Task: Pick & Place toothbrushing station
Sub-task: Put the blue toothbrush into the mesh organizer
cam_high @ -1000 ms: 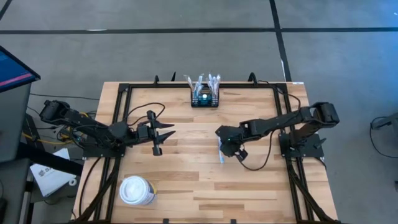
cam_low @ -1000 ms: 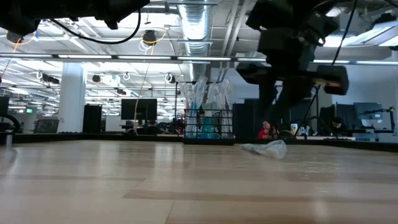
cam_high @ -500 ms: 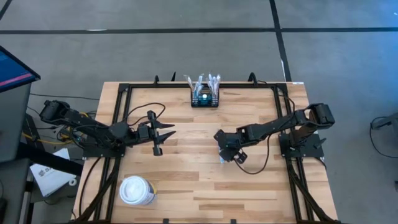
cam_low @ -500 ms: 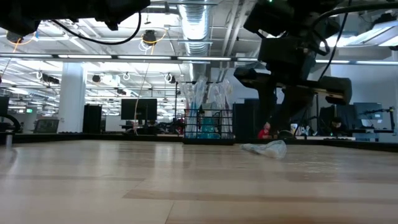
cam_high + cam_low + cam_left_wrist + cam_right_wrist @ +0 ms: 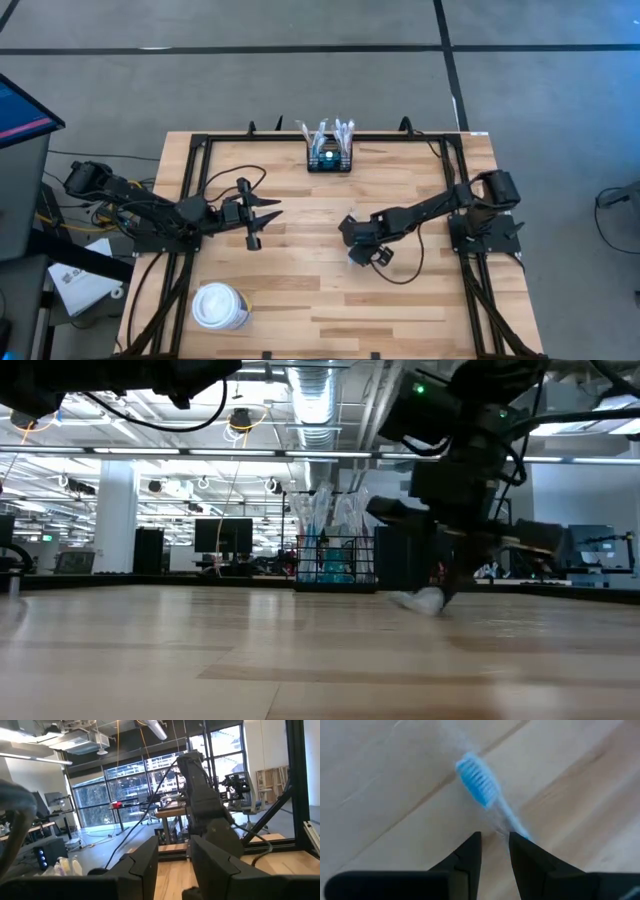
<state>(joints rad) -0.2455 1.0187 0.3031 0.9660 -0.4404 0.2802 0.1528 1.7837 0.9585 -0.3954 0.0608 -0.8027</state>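
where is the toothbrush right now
The blue toothbrush lies flat on the wooden table, right of centre, directly under the right claw, in front of the organiser.

One camera hangs above me, looking straight down on the whole bench [image 5: 300,300] and both my arms. Another sits at bench height, facing level across it into the room. My left wrist camera looks across at my right arm. My right wrist camera stares close down at a toothbrush [image 5: 485,795], which the low view shares.
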